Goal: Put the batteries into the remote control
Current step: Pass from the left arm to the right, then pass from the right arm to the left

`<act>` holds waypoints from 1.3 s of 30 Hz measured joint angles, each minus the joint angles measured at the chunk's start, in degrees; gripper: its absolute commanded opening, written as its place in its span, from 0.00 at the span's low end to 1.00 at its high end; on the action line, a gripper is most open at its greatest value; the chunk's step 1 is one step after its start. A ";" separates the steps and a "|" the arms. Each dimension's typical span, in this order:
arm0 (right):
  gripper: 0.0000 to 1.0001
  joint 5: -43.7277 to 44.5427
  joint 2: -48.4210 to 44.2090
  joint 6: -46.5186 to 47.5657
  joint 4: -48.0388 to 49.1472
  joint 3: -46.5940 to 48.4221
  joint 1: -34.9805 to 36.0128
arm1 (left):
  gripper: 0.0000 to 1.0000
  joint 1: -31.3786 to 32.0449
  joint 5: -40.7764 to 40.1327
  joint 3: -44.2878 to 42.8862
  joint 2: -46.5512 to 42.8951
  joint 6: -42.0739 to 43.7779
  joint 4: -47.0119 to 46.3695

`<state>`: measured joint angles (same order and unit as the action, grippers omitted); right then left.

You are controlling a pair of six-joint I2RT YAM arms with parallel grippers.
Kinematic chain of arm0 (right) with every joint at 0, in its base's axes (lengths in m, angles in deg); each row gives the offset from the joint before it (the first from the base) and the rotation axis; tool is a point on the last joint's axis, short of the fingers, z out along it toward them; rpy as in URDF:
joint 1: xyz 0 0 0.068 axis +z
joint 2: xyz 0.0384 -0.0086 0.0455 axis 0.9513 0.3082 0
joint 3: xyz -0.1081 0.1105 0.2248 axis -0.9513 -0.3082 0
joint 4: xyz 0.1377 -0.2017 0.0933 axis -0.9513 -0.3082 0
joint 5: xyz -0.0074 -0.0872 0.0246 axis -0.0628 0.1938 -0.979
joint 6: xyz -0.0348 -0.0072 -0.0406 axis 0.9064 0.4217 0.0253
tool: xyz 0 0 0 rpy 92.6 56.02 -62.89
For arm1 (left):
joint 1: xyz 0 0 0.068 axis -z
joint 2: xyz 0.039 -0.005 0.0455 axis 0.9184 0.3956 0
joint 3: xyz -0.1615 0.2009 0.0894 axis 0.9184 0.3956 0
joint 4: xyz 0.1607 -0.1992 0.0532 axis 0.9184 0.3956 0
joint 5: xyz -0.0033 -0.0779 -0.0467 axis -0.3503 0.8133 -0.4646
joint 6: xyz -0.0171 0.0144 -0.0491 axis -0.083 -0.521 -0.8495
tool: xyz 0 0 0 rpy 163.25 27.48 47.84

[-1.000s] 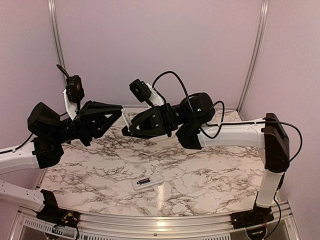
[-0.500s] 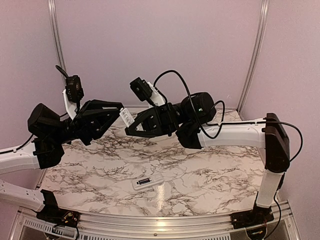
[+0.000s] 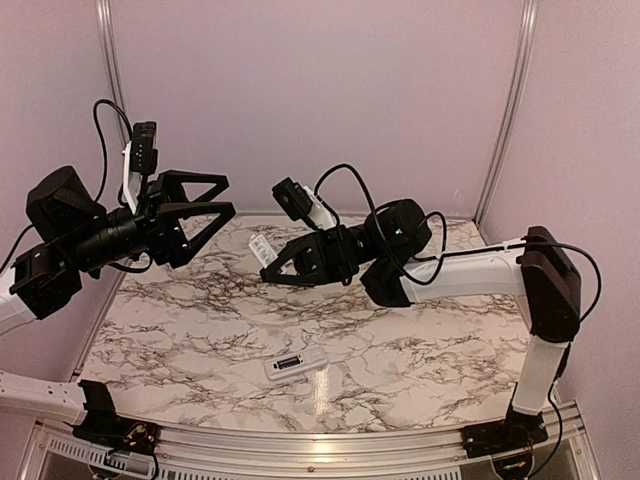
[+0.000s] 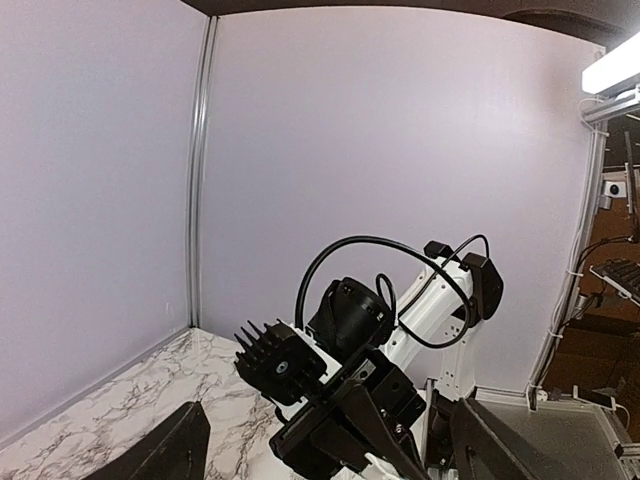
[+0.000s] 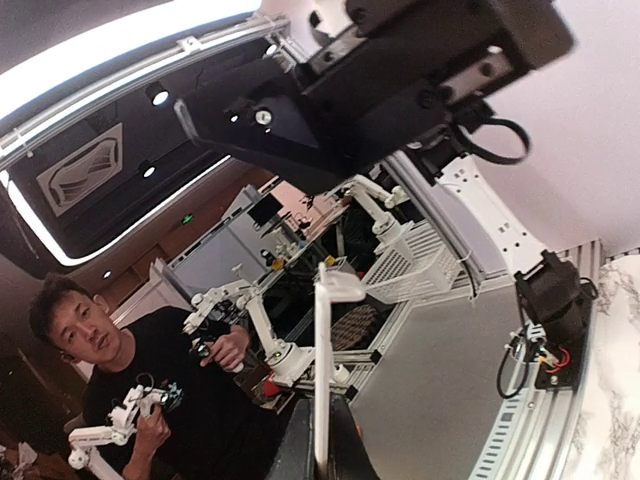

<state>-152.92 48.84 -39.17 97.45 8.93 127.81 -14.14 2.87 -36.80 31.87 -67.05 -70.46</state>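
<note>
Remote (image 3: 296,364) rests on marbled table (image 3: 440,350) between lilac walls (image 3: 320,100).

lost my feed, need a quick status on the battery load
Left gripper open, raised, empty. Right gripper shut on small white piece, mid-air. Remote control flat on table, untouched. No batteries in view.

No legible text is showing anywhere: the pale rectangular panel (image 5: 83,170) on the dark ceiling (image 5: 130,115) is just an air vent.
</note>
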 measured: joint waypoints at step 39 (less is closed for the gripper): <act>0.00 5.99 -1.81 64.63 -85.15 -8.52 -1.66 | 0.51 21.75 -32.46 -3.48 19.37 47.19 42.29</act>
<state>-146.93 47.03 25.46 12.30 0.40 126.15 7.61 -29.59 -40.28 51.23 -19.86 -28.17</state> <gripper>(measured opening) 0.016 0.533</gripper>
